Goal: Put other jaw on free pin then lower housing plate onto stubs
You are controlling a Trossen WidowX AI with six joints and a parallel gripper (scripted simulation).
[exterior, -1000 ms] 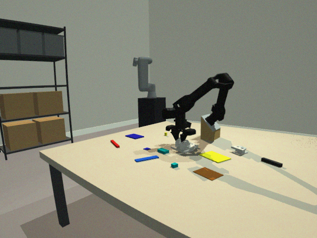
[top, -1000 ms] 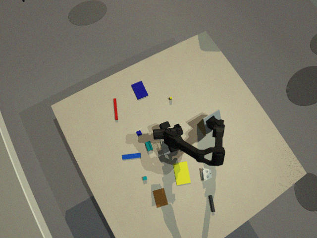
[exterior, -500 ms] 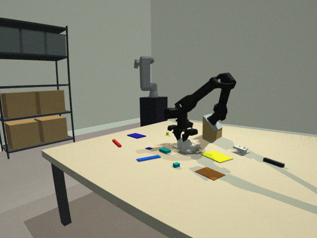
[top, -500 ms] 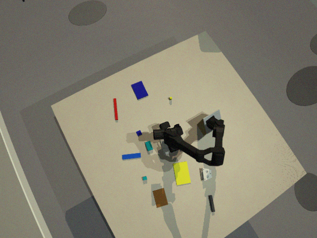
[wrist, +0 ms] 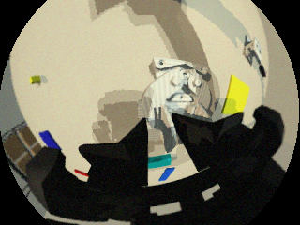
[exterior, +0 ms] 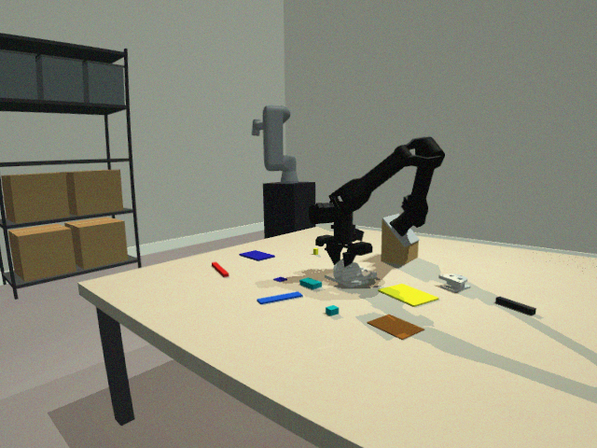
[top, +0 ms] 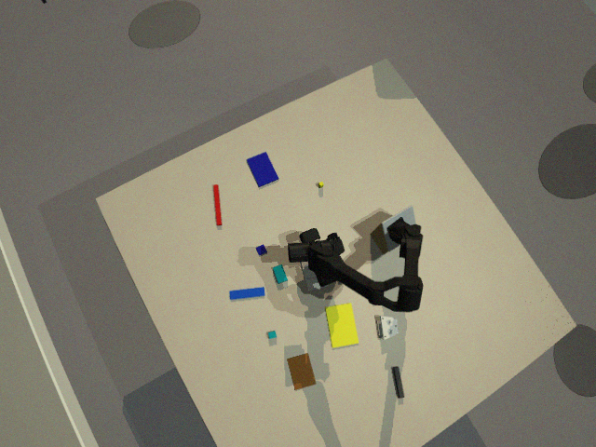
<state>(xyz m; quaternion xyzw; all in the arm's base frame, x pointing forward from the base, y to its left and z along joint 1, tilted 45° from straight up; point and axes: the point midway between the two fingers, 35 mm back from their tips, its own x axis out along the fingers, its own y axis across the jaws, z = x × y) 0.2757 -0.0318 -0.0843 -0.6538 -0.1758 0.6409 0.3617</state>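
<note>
My gripper point(exterior: 341, 264) point(wrist: 157, 118) points down over the pale round mechanism point(exterior: 355, 277) point(wrist: 155, 94). Its fingers are partly apart and shut on a grey jaw point(wrist: 163, 127), which shows between the fingertips in the wrist view. The mechanism has a pale bar along its far side and round raised parts near its middle. The other jaw, the pins and the gear teeth cannot be told apart clearly, nor whether the held jaw touches a pin. The white housing plate point(top: 388, 326) point(exterior: 453, 280) point(wrist: 253, 51), with small holes, lies apart, beyond the yellow sheet.
The yellow sheet point(top: 342, 325) point(exterior: 409, 294) point(wrist: 236, 95) lies beside the mechanism. A teal block point(top: 279, 273) point(exterior: 310, 283) point(wrist: 160, 161) and a blue bar point(top: 247, 293) point(exterior: 279, 298) lie on its other side. A slanted-top block point(exterior: 394, 249) stands behind. A brown sheet point(top: 301, 371) and black bar point(top: 398, 382) lie farther off.
</note>
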